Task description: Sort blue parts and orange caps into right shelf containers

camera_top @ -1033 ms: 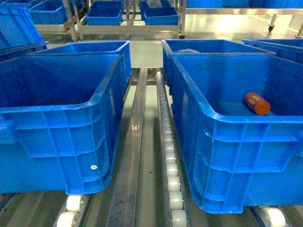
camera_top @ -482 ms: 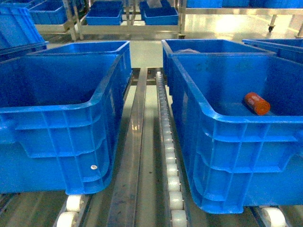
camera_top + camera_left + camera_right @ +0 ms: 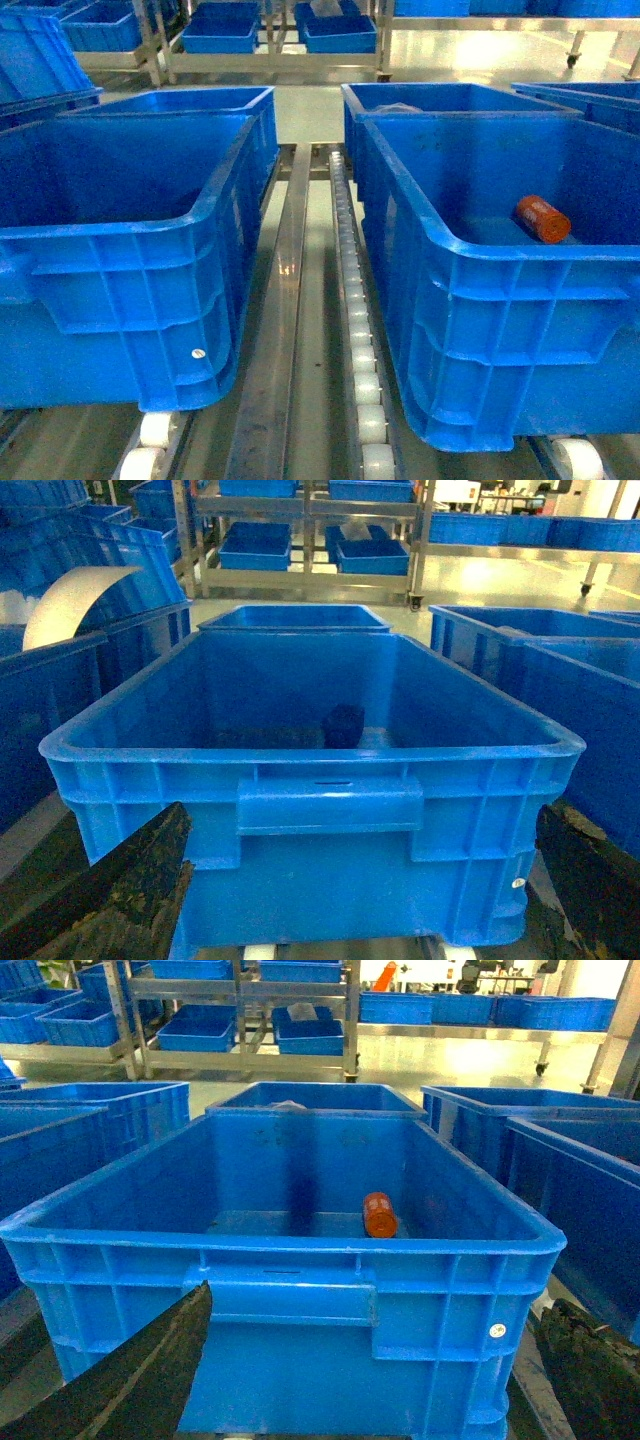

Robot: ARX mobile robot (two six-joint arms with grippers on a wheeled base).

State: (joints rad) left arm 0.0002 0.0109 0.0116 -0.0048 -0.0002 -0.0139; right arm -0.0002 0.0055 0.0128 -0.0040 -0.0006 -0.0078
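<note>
Two big blue crates sit side by side on a roller shelf [image 3: 345,300], a gap with a metal rail between them. Right crate [image 3: 500,330]: one orange cap [image 3: 543,218] lying on its side on the floor, toward the far right. Right wrist view shows the same cap [image 3: 379,1214] alone inside that crate [image 3: 290,1300]. Left crate [image 3: 330,860]: one dark blocky piece [image 3: 344,725] on the floor near the back wall; colour hard to tell in shadow. Left gripper [image 3: 350,900] and right gripper [image 3: 370,1380] both spread wide, holding nothing, each short of its crate's near wall. More crates and racks behind.
</note>
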